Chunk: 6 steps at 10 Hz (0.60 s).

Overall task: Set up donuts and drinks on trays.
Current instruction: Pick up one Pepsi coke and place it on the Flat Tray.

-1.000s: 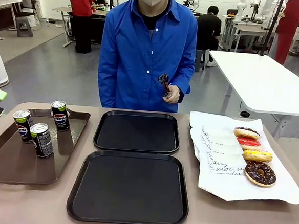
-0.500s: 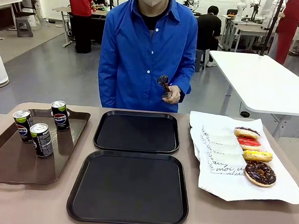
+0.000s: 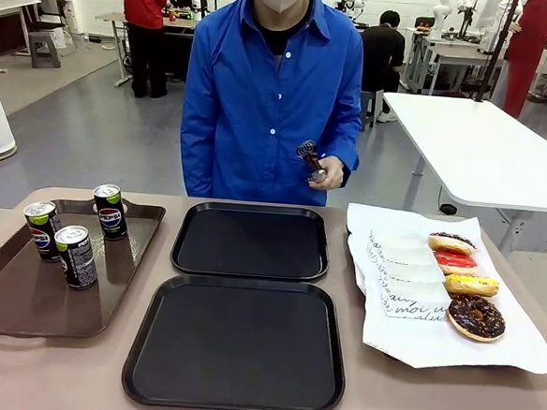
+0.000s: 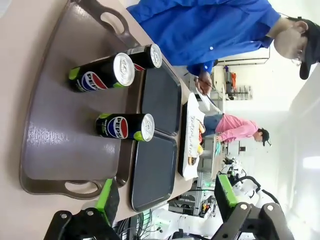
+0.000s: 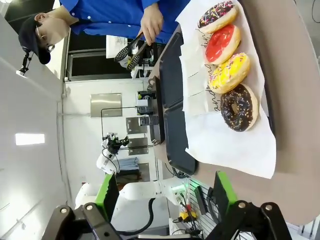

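Left gripper [image 4: 166, 200]: we read the jaws as spread wide, green pads far apart, nothing between them. Ahead of it, beyond the fingertips, three cans [image 4: 125, 126] stand upright on the brown tray [image 4: 50, 125]. One can is nearest the gripper and roughly in line with the gap; the other two stand farther out, close together. None touches the fingers. Beside the brown tray, toward the picture-right finger, we see the two black trays [image 4: 160, 97] lying edge to edge, both bare.

Right gripper [image 5: 164, 195]: jaws likewise wide apart and empty. Ahead of it and off toward its picture-right finger, four donuts [image 5: 229, 72] lie in a row on white paper [image 5: 225, 145] printed with black script. The chocolate-iced one is nearest the gripper, then yellow, then red, with a sprinkled dark one farthest. The black trays lie ahead, about in line with the gap and just beside the paper. Farther out, the person's hand [image 5: 151, 22] holds tongs [image 5: 130, 52] beyond the far tray, touching neither tray.
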Motion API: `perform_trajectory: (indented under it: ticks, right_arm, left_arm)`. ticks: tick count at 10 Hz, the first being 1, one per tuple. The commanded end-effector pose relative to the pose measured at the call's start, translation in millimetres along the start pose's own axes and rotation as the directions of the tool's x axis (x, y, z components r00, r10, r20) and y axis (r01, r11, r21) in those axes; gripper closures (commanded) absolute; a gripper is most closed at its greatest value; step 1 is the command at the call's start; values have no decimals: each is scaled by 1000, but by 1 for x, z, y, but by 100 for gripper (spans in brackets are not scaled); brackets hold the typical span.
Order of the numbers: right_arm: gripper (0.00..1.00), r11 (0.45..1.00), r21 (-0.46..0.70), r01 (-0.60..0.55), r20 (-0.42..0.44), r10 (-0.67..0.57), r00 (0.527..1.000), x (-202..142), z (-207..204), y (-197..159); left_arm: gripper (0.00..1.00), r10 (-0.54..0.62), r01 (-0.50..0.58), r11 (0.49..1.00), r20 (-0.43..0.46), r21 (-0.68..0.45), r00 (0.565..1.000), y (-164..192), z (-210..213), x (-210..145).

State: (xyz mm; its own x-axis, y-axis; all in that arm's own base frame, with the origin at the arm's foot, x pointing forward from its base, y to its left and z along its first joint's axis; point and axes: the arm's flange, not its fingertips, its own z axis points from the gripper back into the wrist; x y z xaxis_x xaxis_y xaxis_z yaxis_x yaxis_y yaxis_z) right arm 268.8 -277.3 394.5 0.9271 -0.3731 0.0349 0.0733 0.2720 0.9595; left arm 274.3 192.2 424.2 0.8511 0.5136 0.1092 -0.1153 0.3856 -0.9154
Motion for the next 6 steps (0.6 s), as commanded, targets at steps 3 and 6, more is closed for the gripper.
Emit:
perform_trajectory:
  ticks: [3,6]
  right_arm:
    - [0,1000,0,0,0,0,1000,0,0,0]
    - [0,1000,0,0,0,0,1000,0,0,0]
  left_arm:
    - [0,8,-8,1000,1,-2,1000,2,3,-1]
    - [0,8,-8,1000,1,-2,1000,2,3,-1]
